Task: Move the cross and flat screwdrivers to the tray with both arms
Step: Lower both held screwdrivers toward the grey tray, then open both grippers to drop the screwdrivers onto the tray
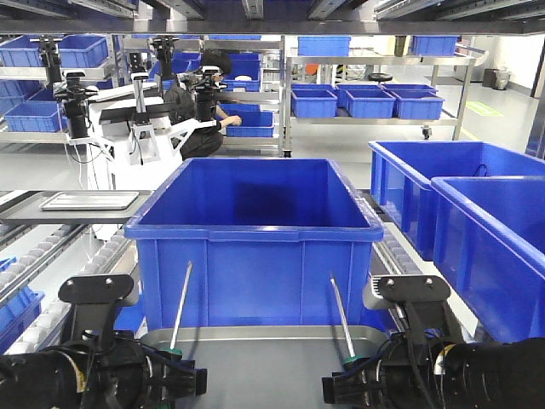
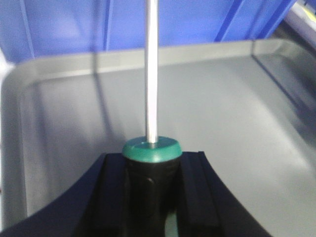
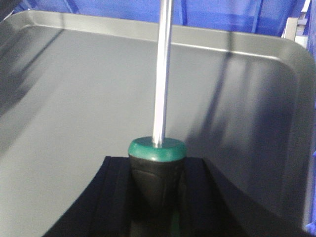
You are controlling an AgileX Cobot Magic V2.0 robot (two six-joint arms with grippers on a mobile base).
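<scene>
You are holding both screwdrivers over the tray (image 1: 255, 351): left gripper (image 1: 174, 375) pinching the left screwdriver (image 1: 180, 305), right gripper (image 1: 349, 383) pinching the right screwdriver (image 1: 340, 317). Releasing high is risking them bouncing or rolling against the near rim.

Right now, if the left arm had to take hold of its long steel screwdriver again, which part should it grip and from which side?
Probably the black handle with the green band, as the left gripper holds it now, coming from the butt end. The handle is thick and fills the jaws; the thin steel shaft is smooth and would likely slip. The shaft points away over the grey metal tray.
</scene>
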